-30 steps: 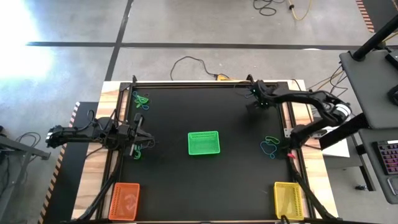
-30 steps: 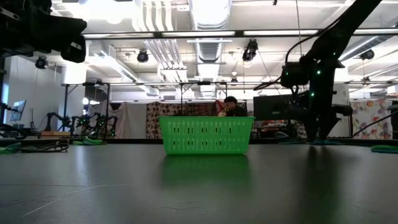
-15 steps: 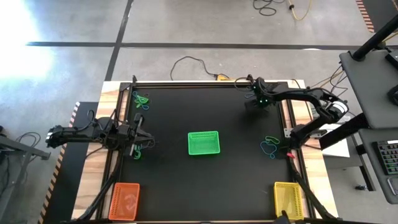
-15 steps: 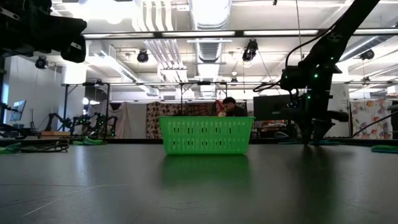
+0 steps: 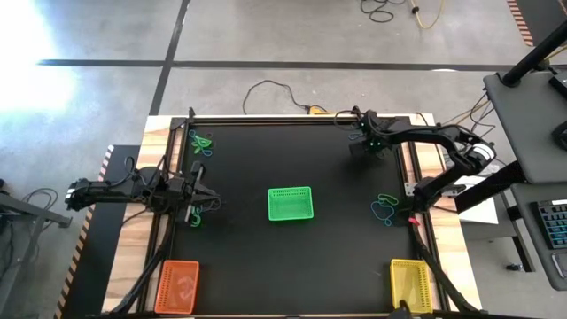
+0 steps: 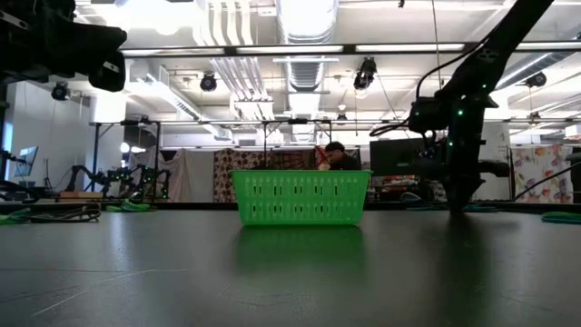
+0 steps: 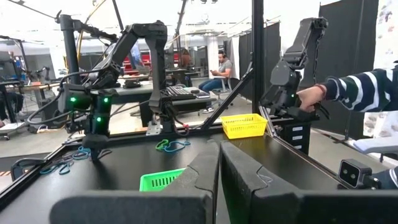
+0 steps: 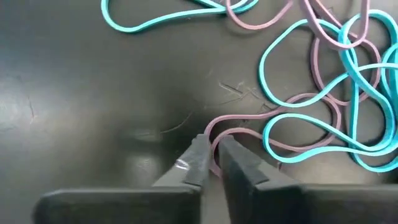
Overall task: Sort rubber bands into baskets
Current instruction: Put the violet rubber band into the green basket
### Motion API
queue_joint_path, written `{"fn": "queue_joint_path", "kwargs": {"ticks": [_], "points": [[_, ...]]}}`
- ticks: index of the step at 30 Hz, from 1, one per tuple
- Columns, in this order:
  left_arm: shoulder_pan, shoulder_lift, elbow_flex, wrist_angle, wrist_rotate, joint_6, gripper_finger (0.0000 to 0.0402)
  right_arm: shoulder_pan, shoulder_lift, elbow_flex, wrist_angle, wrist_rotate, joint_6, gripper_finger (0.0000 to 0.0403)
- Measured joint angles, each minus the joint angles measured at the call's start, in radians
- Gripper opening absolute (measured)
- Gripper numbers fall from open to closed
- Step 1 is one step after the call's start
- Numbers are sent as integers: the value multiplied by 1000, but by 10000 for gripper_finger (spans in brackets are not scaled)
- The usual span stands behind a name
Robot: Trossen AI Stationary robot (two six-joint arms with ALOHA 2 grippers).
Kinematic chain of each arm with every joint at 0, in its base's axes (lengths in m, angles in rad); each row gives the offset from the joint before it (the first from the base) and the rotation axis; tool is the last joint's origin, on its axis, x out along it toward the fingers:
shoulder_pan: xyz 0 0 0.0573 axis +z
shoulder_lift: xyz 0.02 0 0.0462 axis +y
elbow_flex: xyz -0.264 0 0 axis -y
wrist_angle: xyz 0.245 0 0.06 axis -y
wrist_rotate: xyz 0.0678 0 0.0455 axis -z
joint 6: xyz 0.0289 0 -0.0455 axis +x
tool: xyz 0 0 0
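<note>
Green basket [image 5: 291, 203] mid-table; orange basket [image 5: 178, 286] and yellow basket [image 5: 408, 283] at near corners.

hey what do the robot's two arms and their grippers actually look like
Both arms are dark, slim and jointed, with black cables running along them. The right arm shows a small green light near its wrist. The right gripper has two dark, tapered wedge-shaped fingers; the left gripper has two tapered, dark, matte fingers with narrow, angular tips.
</note>
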Motion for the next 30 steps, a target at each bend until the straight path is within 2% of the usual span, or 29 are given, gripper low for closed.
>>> {"fn": "queue_joint_path", "kwargs": {"ticks": [6, 12, 21, 25, 30], "points": [[0, 0, 0, 0, 0, 0, 0, 22, 3, 0, -13, 13, -13, 12], [0, 0, 0, 0, 0, 0, 0, 109, -42, -3, -22, -1, 5, 12], [0, 0, 0, 0, 0, 0, 0, 344, -105, -3, 36, -17, 45, 12], [0, 0, 0, 0, 0, 0, 0, 465, -96, -2, 117, -32, 30, 12], [0, 0, 0, 0, 0, 0, 0, 556, -61, -2, 149, -55, -29, 12]]}}
